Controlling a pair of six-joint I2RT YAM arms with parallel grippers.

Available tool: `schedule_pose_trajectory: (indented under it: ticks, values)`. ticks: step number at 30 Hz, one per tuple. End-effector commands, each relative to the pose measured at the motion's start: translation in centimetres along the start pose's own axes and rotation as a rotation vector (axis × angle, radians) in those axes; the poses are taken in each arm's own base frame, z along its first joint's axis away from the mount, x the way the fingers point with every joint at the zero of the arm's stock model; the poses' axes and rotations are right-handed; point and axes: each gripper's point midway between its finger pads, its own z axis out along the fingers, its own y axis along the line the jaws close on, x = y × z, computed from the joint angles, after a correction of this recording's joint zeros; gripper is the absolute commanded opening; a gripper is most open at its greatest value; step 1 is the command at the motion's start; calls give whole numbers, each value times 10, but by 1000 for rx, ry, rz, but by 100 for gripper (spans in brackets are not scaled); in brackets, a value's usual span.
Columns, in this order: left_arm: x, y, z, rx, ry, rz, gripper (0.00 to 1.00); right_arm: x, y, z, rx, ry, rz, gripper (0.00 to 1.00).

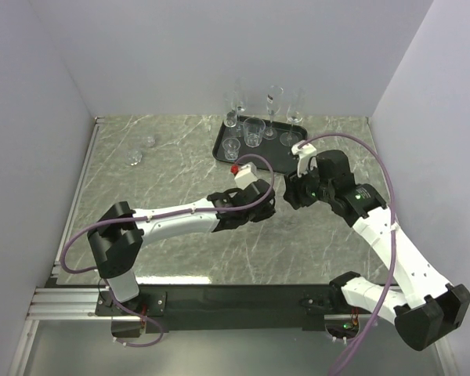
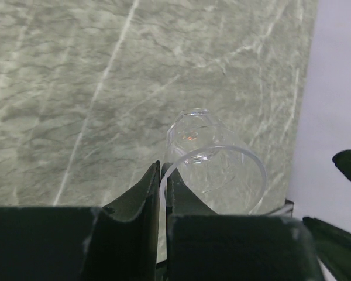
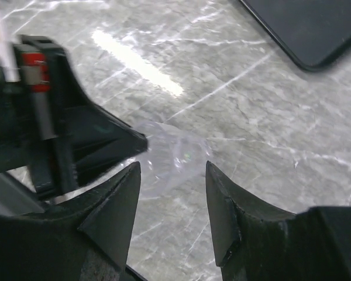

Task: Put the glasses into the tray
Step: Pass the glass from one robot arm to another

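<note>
Clear glass tumbler (image 2: 213, 167), small, clamped by its rim in your left claw (image 2: 162, 175), centre frame, just below the flat black tray (image 1: 270, 159). Right claw (image 3: 172, 175) gapes around it, not gripping. Likely a handover: close right, then release left.

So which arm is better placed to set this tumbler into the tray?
Probably right: the open right gripper faces the tumbler pinched by its rim in the left gripper, and is nearer the tray.
</note>
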Motion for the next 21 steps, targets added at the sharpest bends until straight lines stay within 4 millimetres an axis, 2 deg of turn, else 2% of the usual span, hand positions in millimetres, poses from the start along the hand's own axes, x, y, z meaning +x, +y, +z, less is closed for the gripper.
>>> schedule_pose_trajectory:
  ticks: [1,4,11,21]
  values:
    - [-16,-15,-4,1,-66,-48,0,-7,-10,2,68,-45,46,53]
    - [-17,-17,-7,-1,-71,-50,0,0,-14,8,87,-22,59,48]
    - [-10,-21,-7,4,-64,-51,0,4,-7,17,46,7,79,47]
    - [-16,-29,-9,11,-82,-49,0,18,-9,30,42,67,87,42]
